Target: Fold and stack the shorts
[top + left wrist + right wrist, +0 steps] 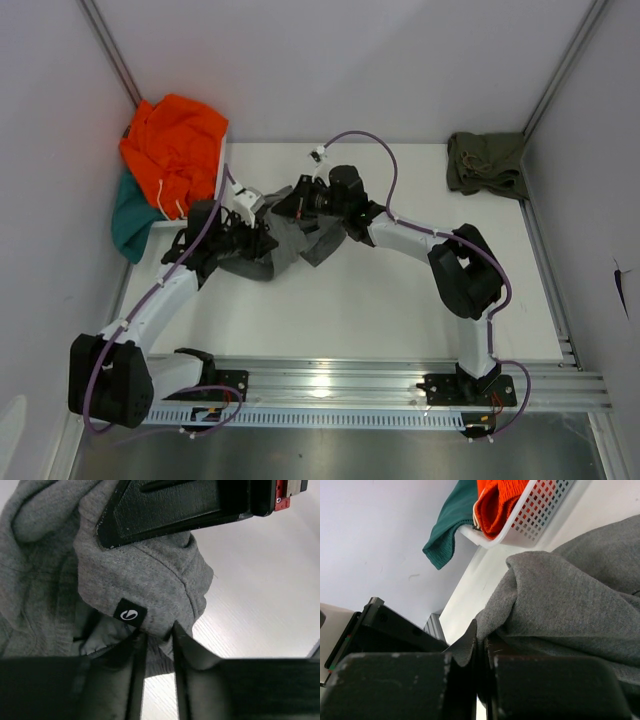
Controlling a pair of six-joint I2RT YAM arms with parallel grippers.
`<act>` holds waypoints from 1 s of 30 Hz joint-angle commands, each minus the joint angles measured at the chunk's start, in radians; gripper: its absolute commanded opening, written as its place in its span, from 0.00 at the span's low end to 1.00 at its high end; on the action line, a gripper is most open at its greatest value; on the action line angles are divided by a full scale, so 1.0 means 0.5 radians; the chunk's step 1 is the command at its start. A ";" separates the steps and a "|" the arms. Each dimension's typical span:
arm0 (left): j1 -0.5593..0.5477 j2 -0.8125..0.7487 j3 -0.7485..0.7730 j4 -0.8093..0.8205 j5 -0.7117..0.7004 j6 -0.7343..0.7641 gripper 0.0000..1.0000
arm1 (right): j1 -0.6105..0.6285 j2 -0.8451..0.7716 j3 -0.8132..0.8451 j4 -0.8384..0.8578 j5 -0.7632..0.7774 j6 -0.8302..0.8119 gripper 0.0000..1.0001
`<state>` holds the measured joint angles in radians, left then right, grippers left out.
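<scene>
The grey shorts (285,243) hang bunched from the right gripper over the white tabletop (400,300), left of the middle, and both arms reach in over them from either side.

The right gripper (479,641) is closed tight on a fold of the grey cloth. From its wrist camera a thin ridge of fabric stands up between the two black fingers, and the rest of the shorts swell away to the right in soft rolls.

The left gripper (157,639) is well above the table, near the middle of the bunched cloth. Its fingers (135,680) are drawn close together with a narrow gap between them, and the hem of the shorts hangs into that gap at the tips. I cannot tell whether they are actually pinching the cloth. Just above the tips, a small black label (130,614) with a round white mark is sewn to the hem. The right gripper holds the fabric up from the far side.

The olive green shorts (487,163) rest folded at the far right corner of the tabletop, well apart from both arms. At the far left corner a white mesh basket (540,510) holds the orange garment (175,150). The teal garment (130,222) spills over the basket's rim beside the wall.
</scene>
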<state>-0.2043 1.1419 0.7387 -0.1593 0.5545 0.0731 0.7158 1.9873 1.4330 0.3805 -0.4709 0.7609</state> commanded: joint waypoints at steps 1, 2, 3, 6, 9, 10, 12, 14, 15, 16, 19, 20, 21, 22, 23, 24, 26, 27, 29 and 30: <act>0.013 0.005 0.059 0.168 0.032 -0.060 0.24 | 0.013 -0.051 0.012 0.172 0.031 0.037 0.00; 0.013 0.020 0.075 0.165 0.035 -0.066 0.15 | 0.013 -0.042 0.009 0.187 0.031 0.043 0.00; 0.016 0.026 0.099 0.165 0.035 -0.075 0.09 | 0.013 -0.038 0.009 0.205 0.028 0.046 0.00; 0.059 0.048 0.182 0.153 0.103 -0.112 0.00 | 0.010 -0.029 0.009 0.218 0.025 0.037 0.00; 0.144 0.036 0.307 0.101 0.195 -0.115 0.00 | 0.001 -0.038 -0.004 0.209 0.015 -0.067 0.32; 0.227 0.026 0.338 0.073 0.222 -0.112 0.00 | -0.011 -0.051 -0.013 0.187 0.046 -0.113 0.45; 0.325 0.008 0.427 -0.031 0.354 -0.076 0.00 | -0.039 -0.090 -0.062 0.144 0.110 -0.257 0.61; 0.478 -0.017 0.535 -0.202 0.455 0.025 0.01 | -0.103 -0.118 -0.102 0.147 0.129 -0.367 0.65; 0.513 -0.026 0.608 -0.279 0.556 0.074 0.00 | -0.131 -0.130 -0.138 0.132 0.135 -0.402 0.68; 0.565 -0.041 0.679 -0.353 0.587 0.184 0.00 | -0.155 -0.170 -0.169 0.129 0.147 -0.441 0.69; 0.654 -0.087 0.777 -0.577 0.704 0.347 0.00 | -0.229 -0.268 -0.316 0.126 0.224 -0.653 0.75; 0.672 -0.127 0.793 -0.629 0.744 0.457 0.00 | -0.256 -0.287 -0.353 0.101 0.242 -0.720 0.77; 0.691 -0.148 0.805 -0.718 0.774 0.504 0.00 | -0.266 -0.308 -0.387 0.092 0.294 -0.842 0.78; 0.724 -0.170 0.805 -0.752 0.820 0.586 0.01 | -0.278 -0.345 -0.466 0.092 0.313 -0.892 0.78; 0.743 -0.210 0.808 -0.783 0.824 0.621 0.00 | -0.308 -0.360 -0.509 0.113 0.325 -0.929 0.78; 0.761 -0.228 0.811 -0.813 0.842 0.654 0.01 | -0.327 -0.379 -0.552 0.138 0.325 -0.951 0.79; 0.816 -0.283 0.811 -0.859 0.876 0.713 0.01 | -0.367 -0.440 -0.700 0.217 0.286 -1.003 0.80; 0.835 -0.302 0.814 -0.860 0.870 0.719 0.01 | -0.388 -0.455 -0.746 0.278 0.249 -1.031 0.83; 0.875 -0.314 0.827 -0.869 0.842 0.734 0.01 | -0.404 -0.486 -0.813 0.255 0.191 -1.153 0.84; 0.893 -0.314 0.860 -0.872 0.839 0.731 0.00 | -0.404 -0.492 -0.826 0.230 0.166 -1.190 0.84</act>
<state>0.2119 1.0054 1.1030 -0.5793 0.9154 0.3687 0.5186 1.7962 1.0458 0.4465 -0.3519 0.2897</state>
